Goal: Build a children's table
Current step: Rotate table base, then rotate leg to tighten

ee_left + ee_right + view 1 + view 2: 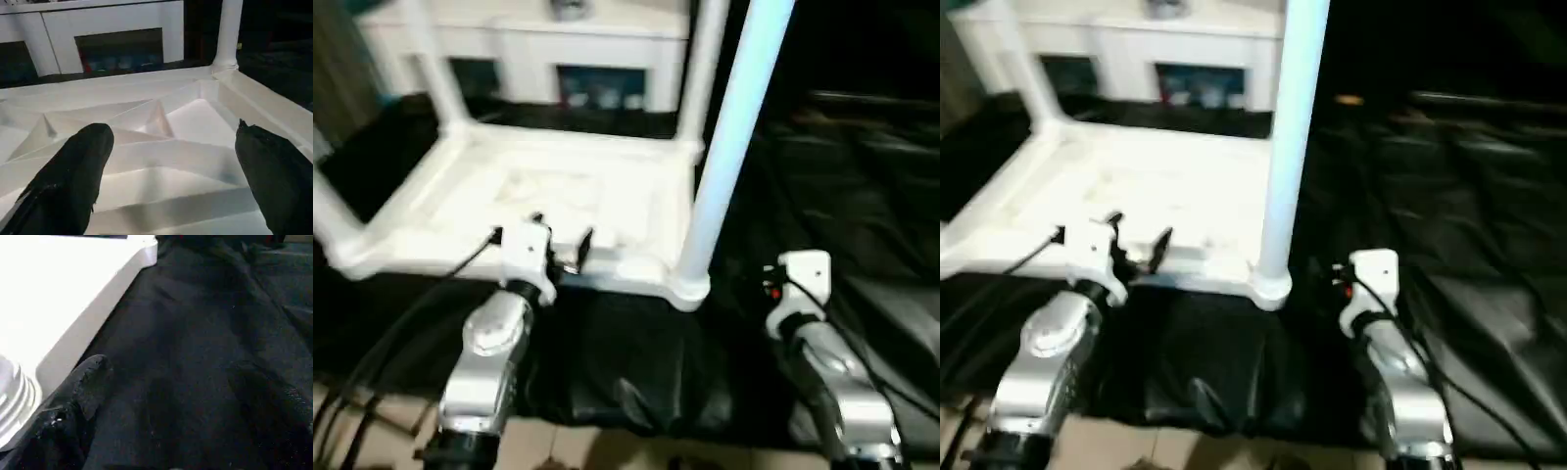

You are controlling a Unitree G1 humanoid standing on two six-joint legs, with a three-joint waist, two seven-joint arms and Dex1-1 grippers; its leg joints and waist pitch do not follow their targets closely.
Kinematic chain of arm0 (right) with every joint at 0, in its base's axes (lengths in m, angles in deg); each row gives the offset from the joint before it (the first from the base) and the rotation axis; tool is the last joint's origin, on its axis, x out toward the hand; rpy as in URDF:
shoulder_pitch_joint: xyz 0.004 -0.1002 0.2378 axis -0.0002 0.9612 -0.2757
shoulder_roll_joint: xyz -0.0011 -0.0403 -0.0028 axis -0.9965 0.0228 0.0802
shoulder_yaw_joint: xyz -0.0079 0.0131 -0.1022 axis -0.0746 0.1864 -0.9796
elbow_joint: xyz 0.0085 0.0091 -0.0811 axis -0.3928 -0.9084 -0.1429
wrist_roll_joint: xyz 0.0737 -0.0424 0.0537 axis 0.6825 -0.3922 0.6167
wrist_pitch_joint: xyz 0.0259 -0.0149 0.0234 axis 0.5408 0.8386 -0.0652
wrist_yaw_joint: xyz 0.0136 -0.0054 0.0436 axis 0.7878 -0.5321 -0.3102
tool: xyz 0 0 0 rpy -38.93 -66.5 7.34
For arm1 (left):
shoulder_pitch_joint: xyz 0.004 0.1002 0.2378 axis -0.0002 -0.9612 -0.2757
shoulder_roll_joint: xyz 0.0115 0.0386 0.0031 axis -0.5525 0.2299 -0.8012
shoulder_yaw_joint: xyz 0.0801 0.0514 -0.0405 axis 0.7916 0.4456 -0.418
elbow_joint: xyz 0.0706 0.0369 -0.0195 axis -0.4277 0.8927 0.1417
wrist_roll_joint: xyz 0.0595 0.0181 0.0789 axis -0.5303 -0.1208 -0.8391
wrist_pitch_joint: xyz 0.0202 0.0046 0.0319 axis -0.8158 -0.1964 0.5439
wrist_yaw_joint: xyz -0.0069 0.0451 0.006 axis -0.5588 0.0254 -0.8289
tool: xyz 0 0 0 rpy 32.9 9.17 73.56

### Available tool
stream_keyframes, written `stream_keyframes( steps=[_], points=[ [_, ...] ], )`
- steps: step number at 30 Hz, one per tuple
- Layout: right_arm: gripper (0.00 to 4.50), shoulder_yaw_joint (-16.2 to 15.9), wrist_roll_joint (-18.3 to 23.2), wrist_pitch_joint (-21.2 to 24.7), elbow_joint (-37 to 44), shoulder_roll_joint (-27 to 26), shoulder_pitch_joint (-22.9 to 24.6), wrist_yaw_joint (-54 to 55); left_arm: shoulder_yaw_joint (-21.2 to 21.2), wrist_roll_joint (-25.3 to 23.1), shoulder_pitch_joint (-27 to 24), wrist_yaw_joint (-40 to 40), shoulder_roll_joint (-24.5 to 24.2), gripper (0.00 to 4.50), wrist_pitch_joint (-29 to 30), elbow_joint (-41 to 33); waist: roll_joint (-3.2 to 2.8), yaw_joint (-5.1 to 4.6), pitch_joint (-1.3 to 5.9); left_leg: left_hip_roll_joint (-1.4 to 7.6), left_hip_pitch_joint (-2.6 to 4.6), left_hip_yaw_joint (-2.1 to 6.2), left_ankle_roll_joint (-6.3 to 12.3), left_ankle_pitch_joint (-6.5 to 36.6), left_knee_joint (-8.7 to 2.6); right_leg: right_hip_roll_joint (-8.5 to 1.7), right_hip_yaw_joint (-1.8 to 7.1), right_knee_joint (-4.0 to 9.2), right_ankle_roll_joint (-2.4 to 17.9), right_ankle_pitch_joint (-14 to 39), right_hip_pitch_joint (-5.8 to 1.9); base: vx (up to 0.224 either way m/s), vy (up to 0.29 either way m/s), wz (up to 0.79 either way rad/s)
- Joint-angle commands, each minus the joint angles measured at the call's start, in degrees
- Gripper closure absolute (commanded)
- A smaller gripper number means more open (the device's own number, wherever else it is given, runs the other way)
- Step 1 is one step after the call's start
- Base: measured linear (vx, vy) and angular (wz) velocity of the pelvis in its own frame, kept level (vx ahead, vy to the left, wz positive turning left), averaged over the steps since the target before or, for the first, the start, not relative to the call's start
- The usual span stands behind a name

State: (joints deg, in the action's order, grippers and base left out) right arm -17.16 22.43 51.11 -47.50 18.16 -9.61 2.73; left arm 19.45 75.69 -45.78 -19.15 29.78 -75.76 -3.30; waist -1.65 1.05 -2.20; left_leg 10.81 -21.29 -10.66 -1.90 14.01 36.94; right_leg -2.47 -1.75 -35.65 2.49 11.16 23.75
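Observation:
The children's table lies upside down on the black cloth, its white ribbed top (548, 196) facing up. Legs stand in the corner sockets: the near right leg (724, 147), the far right leg (700, 69), the far left leg (431, 59) and the near left leg (328, 220). My left gripper (540, 238) is open over the top's near rim, with its black fingers (73, 171) above the ribs and nothing between them. My right gripper (171, 367) is open and empty over the cloth, just right of the top's near right corner (73, 298).
A white cabinet (529, 49) with glass doors stands behind the table. Black cloth (862, 196) covers the large table to the right. The large table's front edge runs close below my forearms, with light floor (568, 446) under it. Black cables (352, 392) hang at the lower left.

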Motion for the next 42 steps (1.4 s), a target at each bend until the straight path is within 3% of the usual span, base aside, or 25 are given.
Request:
stream_keyframes(
  steps=[1, 2, 3, 4, 5, 6, 7, 9, 11, 13, 18, 19, 20, 21, 22, 25, 26, 27, 28, 29, 32, 33, 37, 39, 42],
  points=[
    [0.22, 0.7, 0.5, 1.7, 1.0, 1.0, -0.5, 0.6, 0.7, -0.6, 0.9, -0.8, 1.0, 0.03, 1.2, 1.3, -0.69, -0.34, 4.40, 5.58, 1.63, 3.27, 14.73, -13.3, -3.85, -4.37, 0.35, 1.98, 10.0, -7.8, -1.05, -0.014, -0.067, 0.02],
    [0.22, 0.6, 0.2, 1.8, 1.1, 1.3, -0.7, 0.6, 0.7, -0.9, 1.1, -1.1, 1.0, 0.03, 1.3, 1.8, 1.84, 0.92, 4.73, -2.22, -1.64, -0.21, 13.78, -6.3, -0.80, -4.99, 2.25, 4.34, 13.3, -12.0, -3.50, -0.014, -0.067, 0.02],
    [0.22, 0.6, -0.1, 1.8, 1.1, 1.4, -0.9, 0.6, 0.6, -1.0, 1.4, -1.3, 0.9, 0.03, 1.3, 2.2, 1.89, 1.56, 4.27, -1.95, -2.25, 0.51, 11.91, -3.1, -1.32, -6.82, 2.90, 5.16, 12.2, -8.2, -4.03, -0.045, -0.090, 0.03],
    [0.22, 0.7, 0.0, 2.3, 1.3, 1.4, -1.1, 0.4, 0.9, -1.3, 1.7, -1.5, 0.6, 0.03, 1.4, 2.7, 2.01, 2.26, 3.61, -0.84, -2.12, 1.05, 8.15, -0.2, -2.56, -6.93, 2.53, 5.89, 7.7, 4.1, -3.88, -0.052, -0.096, 0.01],
    [0.22, 0.7, 0.0, 2.3, 1.3, 1.4, -1.1, 0.4, 0.9, -1.3, 1.7, -1.5, 0.6, 0.03, 1.4, 2.7, 1.63, 2.26, 3.35, -0.58, -1.84, 1.26, 6.58, 1.1, -3.21, -6.19, 2.16, 6.13, 5.9, 10.4, -3.58, -0.052, -0.096, 0.01],
    [0.22, 0.5, -0.1, 2.4, 1.5, 1.7, -1.1, -0.3, 1.7, -1.1, 1.8, 0.1, 0.0, 0.03, 0.5, 2.9, 1.35, 1.98, 2.83, 0.02, -1.26, 1.46, 4.41, 4.1, -4.24, -5.18, 1.58, 6.86, 2.5, 21.4, -3.02, -0.057, -0.080, 0.00],
    [0.22, -0.2, -0.2, 2.5, 1.9, 2.3, -1.2, -1.8, 3.0, 0.4, 2.0, 4.2, -1.1, 0.03, 0.4, 3.3, 1.21, 1.71, 2.55, 0.41, -0.63, 1.53, 2.83, 7.0, -4.81, -4.52, 1.36, 7.43, -0.1, 28.3, -2.34, -0.057, -0.052, 0.02],
    [0.22, -1.7, -0.5, 1.9, 2.3, 4.0, -1.4, -4.4, 4.4, 3.3, 2.3, 11.6, -2.8, 0.03, -0.9, 4.3, 0.73, 1.71, 2.42, 0.95, 0.12, 2.08, 0.86, 11.3, -5.76, -4.30, 1.18, 7.81, -2.2, 32.1, -1.76, -0.054, -0.040, 0.02],
    [0.22, -1.9, -0.2, 2.0, 2.2, 4.9, -1.7, -5.8, 5.0, 4.3, 2.7, 15.4, -4.0, 0.03, -2.0, 4.8, 0.53, 1.47, 2.48, 1.39, 0.23, 2.36, 0.00, 12.2, -6.16, -4.19, 1.18, 7.41, -1.4, 29.6, -1.86, 0.000, 0.000, 0.00],
    [0.22, -1.8, 1.2, 2.6, 1.5, 7.3, -2.3, -9.1, 6.3, 5.8, 4.7, 23.6, -7.1, 0.03, -3.1, 6.9, 0.16, 1.35, 2.65, 1.97, 0.07, 2.84, -0.51, 12.2, -6.89, -4.31, 1.26, 6.49, 1.7, 20.9, -2.49, 0.000, 0.000, 0.00],
    [0.22, -2.2, 1.0, 2.0, -1.2, 11.2, -4.1, -13.8, 10.4, 4.8, 11.0, 35.1, -11.4, 0.03, -4.7, 13.9, 0.25, 1.23, 2.69, 1.63, 0.81, 2.08, -0.58, 14.6, -6.84, -4.76, 1.67, 5.87, 5.6, 17.4, -2.43, 0.000, 0.000, 0.00],
    [0.22, -2.9, 0.8, 1.1, -1.8, 12.7, -4.6, -16.2, 11.7, 4.1, 13.6, 38.5, -12.3, 0.03, -6.1, 17.4, -0.16, 1.26, 2.68, 1.66, 0.46, 2.10, -0.55, 13.2, -6.85, -4.97, 1.73, 5.76, 6.4, 15.5, -2.80, 0.000, 0.000, 0.00],
    [0.22, -3.3, 0.7, 0.9, -1.9, 13.6, -4.7, -17.5, 12.5, 3.9, 14.8, 41.2, -12.9, 0.03, -6.5, 18.9, -0.07, 1.33, 2.71, 1.67, 0.77, 1.95, -0.46, 13.3, -6.79, -4.90, 1.75, 5.94, 6.5, 15.4, -2.57, 0.000, 0.000, 0.00],
    [0.22, -4.0, 0.5, 0.6, -2.2, 14.7, -4.9, -19.3, 13.9, 2.9, 16.7, 44.3, -13.9, 0.19, -8.3, 21.7, -0.52, 1.36, 2.87, 1.53, 0.88, 1.98, -0.24, 12.7, -6.62, -4.99, 1.86, 5.85, 7.1, 13.8, -2.73, 0.000, 0.000, 0.00],
    [0.22, -4.3, 0.5, 0.6, -2.4, 15.3, -5.0, -20.1, 14.6, 2.3, 17.6, 45.7, -14.4, 0.19, -9.6, 23.3, -0.13, 1.28, 3.06, 1.60, 0.54, 1.92, -0.05, 11.2, -6.54, -5.10, 1.93, 5.40, 7.8, 10.6, -3.27, 0.000, 0.000, 0.00],
    [0.22, -5.6, 0.5, 0.3, -2.8, 16.8, -5.1, -22.9, 15.8, 0.2, 22.3, 48.0, -14.4, 0.41, -14.1, 31.1, -0.08, 1.28, 3.34, 1.31, 0.23, 1.76, 1.57, 7.1, -5.95, -5.22, 1.78, 5.00, 9.7, 5.5, -3.83, 0.000, 0.000, 0.00],
    [0.22, -5.7, 0.5, 0.3, -2.9, 17.0, -5.1, -23.2, 16.0, 0.0, 23.0, 48.3, -14.3, 0.48, -14.6, 32.1, -0.11, 1.32, 3.36, 1.36, 0.27, 1.74, 1.79, 7.1, -5.90, -5.31, 1.80, 4.94, 9.9, 5.5, -3.89, 0.000, 0.000, 0.00],
    [0.22, -6.0, 0.6, 0.3, -2.8, 17.2, -5.1, -23.8, 16.4, -0.7, 24.6, 48.6, -14.0, 0.56, -15.2, 34.7, -0.76, 1.34, 3.28, 1.44, 0.19, 1.87, 1.89, 6.8, -5.94, -5.45, 1.75, 4.90, 10.4, 5.7, -4.00, 0.000, 0.000, 0.00],
    [0.22, -6.3, 0.6, 0.2, -2.6, 17.4, -5.1, -24.4, 16.9, -1.8, 26.5, 48.5, -13.7, 0.56, -16.4, 37.7, -0.31, 1.21, 3.32, 1.63, 0.28, 1.87, 1.79, 7.3, -5.96, -5.48, 1.68, 4.89, 10.9, 6.0, -4.11, 0.000, 0.000, 0.00],
    [0.22, -6.5, 0.5, 0.0, -2.6, 17.6, -5.1, -24.8, 17.4, -2.4, 28.4, 48.7, -13.5, 0.63, -18.1, 40.9, -0.72, 1.20, 3.20, 1.49, 0.34, 1.82, 1.80, 7.7, -5.95, -5.31, 1.66, 5.11, 10.8, 7.0, -3.94, 0.000, 0.000, 0.00],
    [0.22, -6.9, 0.5, -0.2, -2.2, 17.7, -4.8, -25.3, 17.9, -4.0, 32.2, 47.8, -12.9, 0.89, -21.1, 47.5, -0.59, 1.24, 3.07, 1.54, 0.55, 1.81, 1.34, 9.4, -6.05, -5.39, 1.66, 5.53, 10.4, 10.6, -3.99, 0.000, 0.000, 0.00],
    [0.22, -6.9, 0.5, -0.2, -2.0, 17.5, -4.5, -25.4, 17.8, -4.5, 33.4, 47.2, -12.7, 0.96, -21.6, 49.9, -0.98, 1.18, 3.08, 1.58, 0.52, 1.93, 1.13, 9.7, -6.09, -5.42, 1.63, 5.44, 10.7, 10.6, -4.15, 0.000, 0.000, 0.00],
    [0.22, -7.1, 0.3, -0.3, -1.6, 17.4, -4.0, -25.4, 18.2, -5.2, 34.3, 47.5, -12.7, 1.24, -22.3, 52.1, -0.90, 1.24, 3.22, 1.54, 0.35, 1.89, 1.95, 7.9, -5.85, -5.49, 1.64, 5.29, 11.5, 9.0, -4.35, 0.000, 0.000, 0.00],
    [0.22, -7.3, 0.3, -0.4, -1.4, 17.4, -3.7, -25.5, 18.2, -5.8, 35.4, 47.8, -12.5, 1.39, -24.0, 55.2, -1.36, 1.38, 3.19, 1.61, 0.45, 1.89, 2.16, 7.9, -5.83, -5.50, 1.60, 5.29, 11.9, 9.0, -4.21, 0.000, 0.000, 0.00],
    [0.22, -7.7, 0.3, -0.5, -1.1, 17.3, -3.3, -25.6, 18.3, -7.1, 36.9, 46.5, -12.3, 1.65, -25.7, 59.1, -1.29, 1.43, 3.13, 1.59, 0.49, 1.94, 2.13, 8.6, -5.93, -5.39, 1.53, 5.43, 11.8, 9.3, -4.24, 0.000, 0.000, 0.00]
  ],
)
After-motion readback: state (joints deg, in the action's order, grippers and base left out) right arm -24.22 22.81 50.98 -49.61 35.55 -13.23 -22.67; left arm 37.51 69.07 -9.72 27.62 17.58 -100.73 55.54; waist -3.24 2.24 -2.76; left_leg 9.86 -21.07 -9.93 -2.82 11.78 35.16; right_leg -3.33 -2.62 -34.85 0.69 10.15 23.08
